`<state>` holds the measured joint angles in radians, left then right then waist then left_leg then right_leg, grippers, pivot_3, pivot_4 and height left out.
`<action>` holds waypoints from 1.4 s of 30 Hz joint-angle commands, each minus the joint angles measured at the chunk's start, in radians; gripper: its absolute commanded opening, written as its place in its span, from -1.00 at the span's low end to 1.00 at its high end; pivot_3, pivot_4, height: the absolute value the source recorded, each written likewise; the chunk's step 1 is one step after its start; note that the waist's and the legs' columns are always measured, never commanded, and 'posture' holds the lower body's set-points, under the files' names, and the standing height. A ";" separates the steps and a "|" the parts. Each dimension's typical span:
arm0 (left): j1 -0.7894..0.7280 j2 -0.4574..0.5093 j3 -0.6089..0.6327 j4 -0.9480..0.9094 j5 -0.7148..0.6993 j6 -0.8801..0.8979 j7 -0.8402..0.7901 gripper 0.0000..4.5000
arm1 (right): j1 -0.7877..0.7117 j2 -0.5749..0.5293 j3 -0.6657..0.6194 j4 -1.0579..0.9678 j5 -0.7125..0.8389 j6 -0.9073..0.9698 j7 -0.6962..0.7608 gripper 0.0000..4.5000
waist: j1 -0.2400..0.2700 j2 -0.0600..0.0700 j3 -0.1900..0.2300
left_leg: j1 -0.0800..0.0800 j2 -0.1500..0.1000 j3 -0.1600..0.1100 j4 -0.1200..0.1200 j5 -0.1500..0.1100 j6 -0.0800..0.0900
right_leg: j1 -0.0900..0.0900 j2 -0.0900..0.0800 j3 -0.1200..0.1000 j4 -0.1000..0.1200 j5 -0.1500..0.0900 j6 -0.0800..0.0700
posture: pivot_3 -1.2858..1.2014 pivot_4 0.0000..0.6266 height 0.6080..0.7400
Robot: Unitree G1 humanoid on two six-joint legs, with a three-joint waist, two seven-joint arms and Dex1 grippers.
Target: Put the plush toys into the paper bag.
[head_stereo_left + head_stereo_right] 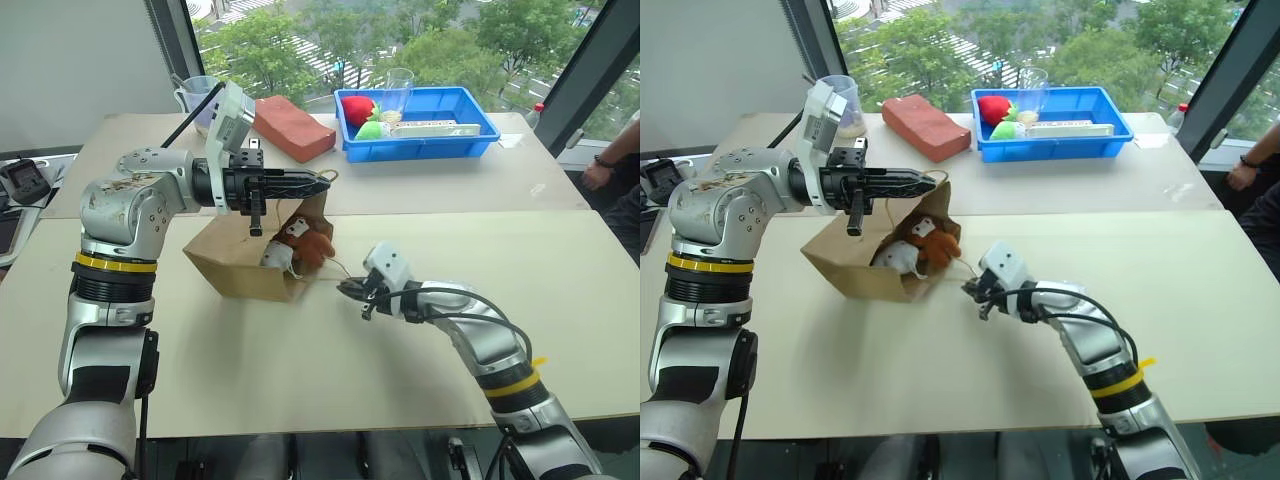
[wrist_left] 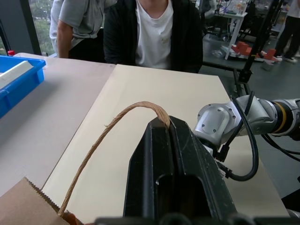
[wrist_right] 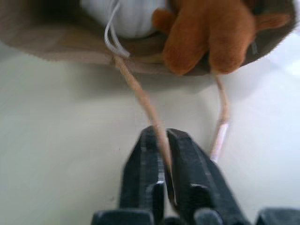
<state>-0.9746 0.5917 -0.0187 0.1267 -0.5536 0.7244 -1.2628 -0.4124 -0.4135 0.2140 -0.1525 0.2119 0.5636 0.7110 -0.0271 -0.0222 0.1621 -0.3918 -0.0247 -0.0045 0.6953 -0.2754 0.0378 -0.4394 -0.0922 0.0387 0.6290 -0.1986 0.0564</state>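
Paper bag lying on its side on the cream tabletop, mouth turned toward the right gripper, upper flap lifted

Both plush toys inside the mouth: brown monkey with tan face at the opening, legs hanging over the lower lip; white rounded toy just beside it, deeper in, thin white tail trailing over the edge

Left gripper level above the bag, jaws clenched on the upper twisted cord handle, cord arching up from the serrated bag edge into the fingertips

Right gripper low over the tabletop just in front of the bag mouth, jaws closing on the lower cord handle, loop running from the bag lip to the fingertips and back

On the far tabletop, well apart from the bag: reddish-brown brick-shaped block, clear measuring jug, blue plastic bin holding a red soft fruit, a green soft item, a clear glass and a white flat object

Person in a white shirt and dark jacket seated across the tabletop in the left wrist view; another person's arm at the right edge
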 commanded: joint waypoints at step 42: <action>-0.320 -0.218 -0.036 0.629 0.260 -0.393 -0.250 -1.00 | -0.318 0.019 -0.118 -0.359 0.235 0.408 -0.330 -0.99 | 0.008 0.000 0.000 | -0.004 -0.002 -0.002 0.001 -0.002 0.003 | -0.001 0.000 -0.004 -0.002 0.000 0.000 | 0.03 -0.52 1.00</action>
<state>-1.3158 0.3648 -0.0481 0.8219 -0.2777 0.2985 -1.4947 -0.7055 -0.3980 0.1066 -0.5082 0.4715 1.0088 0.4025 -0.0187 -0.0224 0.1621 -0.3961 -0.0264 -0.0065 0.6964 -0.2769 0.0408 -0.4408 -0.0926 0.0349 0.6273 -0.1986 0.0565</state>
